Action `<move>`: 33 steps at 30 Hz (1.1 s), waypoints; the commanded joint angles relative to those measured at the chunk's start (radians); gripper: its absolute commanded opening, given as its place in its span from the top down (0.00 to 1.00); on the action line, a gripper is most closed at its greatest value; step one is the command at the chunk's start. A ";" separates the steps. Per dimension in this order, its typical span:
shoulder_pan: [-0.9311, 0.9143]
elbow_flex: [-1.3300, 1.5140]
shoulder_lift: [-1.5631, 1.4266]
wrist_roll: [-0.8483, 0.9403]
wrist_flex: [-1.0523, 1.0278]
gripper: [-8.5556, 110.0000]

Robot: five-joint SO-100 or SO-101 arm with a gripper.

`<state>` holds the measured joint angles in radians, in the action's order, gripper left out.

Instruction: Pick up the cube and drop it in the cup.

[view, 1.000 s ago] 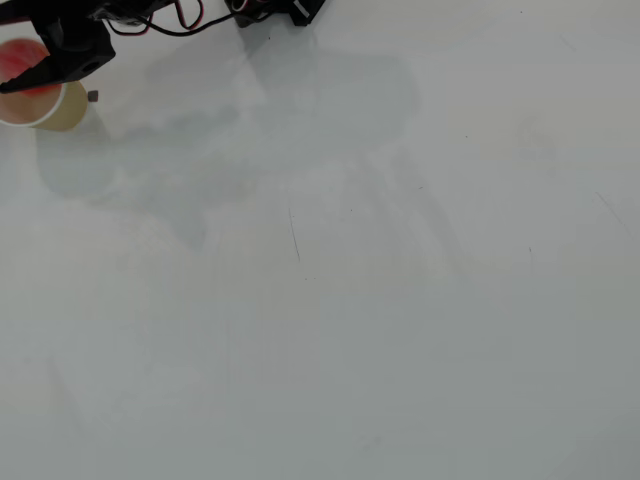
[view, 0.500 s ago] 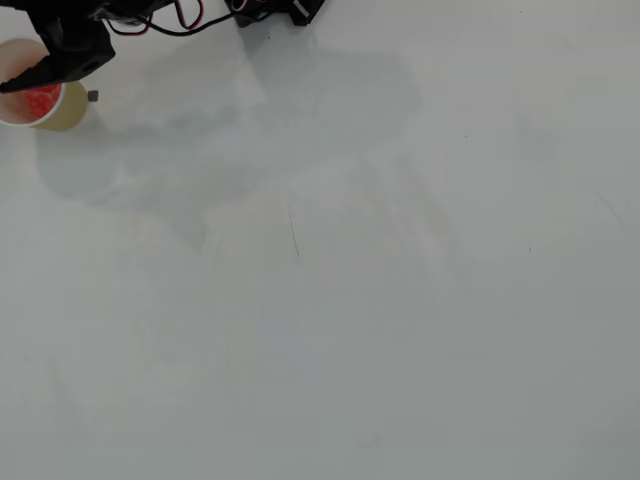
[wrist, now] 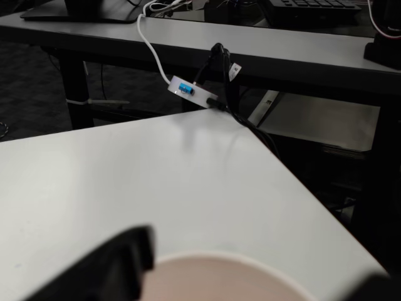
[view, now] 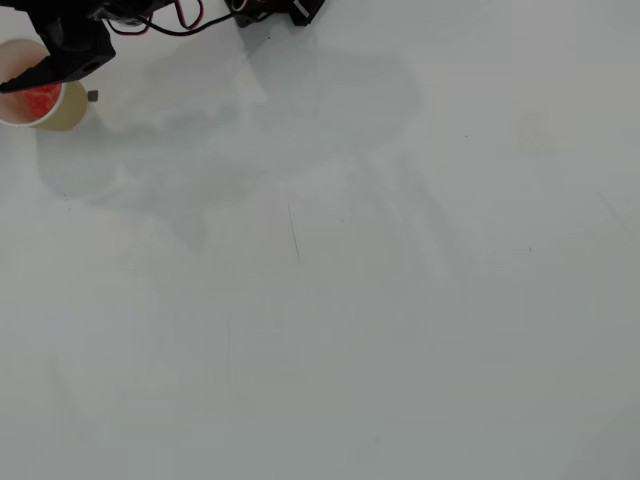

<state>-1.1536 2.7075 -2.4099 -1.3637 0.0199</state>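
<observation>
Red is showing inside the cup at the far left of my overhead view: the cube is sitting down in it, below the pale rim. I'm seeing the black fingers hanging right over the cup's mouth, one dark tip crossing the rim, but I cannot tell whether they are apart or together from this angle. Just right of the cup a small grey speck is lying on the white tabletop. Further right along the top edge, red and black wires are trailing off the arm. On the wrist view I'm looking at a blurred black finger at lower left, the cup's rim curving along the bottom, and, beyond the tabletop's corner, a white cable running to a small white and blue board.
</observation>
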 commanded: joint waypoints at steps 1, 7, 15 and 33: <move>0.017 -0.104 -0.038 0.009 0.021 0.70; 0.031 -0.066 -0.075 0.009 0.031 0.85; 0.055 -0.057 -0.098 0.009 0.023 0.93; 0.359 -0.032 -0.170 0.002 -0.031 0.93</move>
<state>-0.8713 2.7075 -2.5127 -1.3637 -0.0046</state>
